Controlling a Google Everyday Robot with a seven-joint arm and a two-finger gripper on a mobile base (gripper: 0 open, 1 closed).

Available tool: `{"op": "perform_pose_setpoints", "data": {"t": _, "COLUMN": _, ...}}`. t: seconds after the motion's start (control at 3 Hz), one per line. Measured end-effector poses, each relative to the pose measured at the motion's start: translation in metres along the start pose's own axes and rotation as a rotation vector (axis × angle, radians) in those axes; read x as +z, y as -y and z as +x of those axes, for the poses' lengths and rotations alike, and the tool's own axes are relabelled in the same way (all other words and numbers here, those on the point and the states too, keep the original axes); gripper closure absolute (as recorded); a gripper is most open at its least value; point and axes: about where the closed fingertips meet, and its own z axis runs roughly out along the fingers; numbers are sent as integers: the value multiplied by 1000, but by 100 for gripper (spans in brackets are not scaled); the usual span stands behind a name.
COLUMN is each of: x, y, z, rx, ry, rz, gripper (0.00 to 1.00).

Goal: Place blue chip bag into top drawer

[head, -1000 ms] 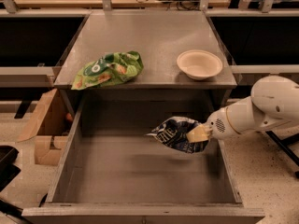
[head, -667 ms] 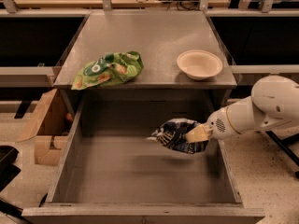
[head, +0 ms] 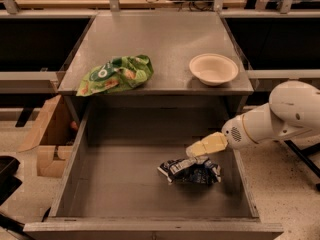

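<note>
The blue chip bag (head: 192,170), dark navy and crumpled with white patches, lies on the grey bottom of the open top drawer (head: 125,184), towards its right side. My gripper (head: 199,150), with pale yellow fingers, hangs just above the bag's top edge, reaching in from the right over the drawer's right wall. The gripper is open and holds nothing. The white arm (head: 280,116) extends to the right of the drawer.
On the cabinet top (head: 165,39) lie a bright green chip bag (head: 116,74) at the left and a white bowl (head: 213,68) at the right. A cardboard box (head: 47,134) stands on the floor left of the drawer.
The blue chip bag was held up in the gripper; now it has dropped onto the drawer bottom and the gripper has let go of it.
</note>
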Motion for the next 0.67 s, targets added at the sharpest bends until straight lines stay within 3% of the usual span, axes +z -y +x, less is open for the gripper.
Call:
{"op": "perform_pose_setpoints", "data": {"t": 0.33, "x": -32, "y": 2, "z": -1, "rx": -48, "ry": 24, "rz": 18, "gripper": 0}}
{"op": "perform_pose_setpoints", "data": {"t": 0.67, "x": -123, "y": 0, "z": 2, "rx": -186, "ry": 95, "rz": 58, "gripper": 0}}
